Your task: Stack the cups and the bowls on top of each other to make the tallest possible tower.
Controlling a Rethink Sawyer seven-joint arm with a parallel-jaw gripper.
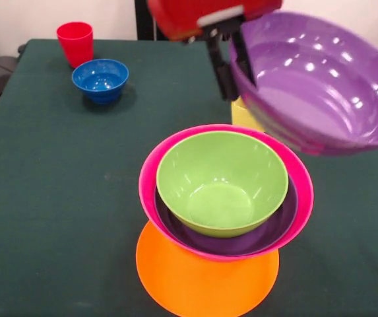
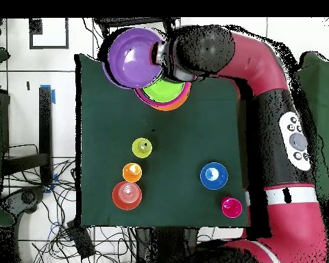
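Observation:
My gripper [image 1: 232, 63] is shut on the rim of a purple bowl [image 1: 320, 79] and holds it tilted in the air, up and to the right of the tower [image 1: 225, 218]. The tower is a flat orange plate [image 1: 202, 284] at the base, then a pink bowl [image 1: 150, 173], a second purple bowl [image 1: 268, 232] and a lime green bowl [image 1: 221, 181]. In the overhead view the held bowl [image 2: 134, 58] hangs beside the tower [image 2: 168, 94]. A yellow cup [image 1: 243, 116] is partly hidden behind the held bowl.
A small blue bowl [image 1: 100, 79] and a red cup [image 1: 75, 41] stand at the far left of the green table [image 1: 50, 198]. The overhead view shows a yellow cup [image 2: 142, 147], an orange-yellow cup [image 2: 132, 172] and a red-orange bowl [image 2: 127, 195] in a row.

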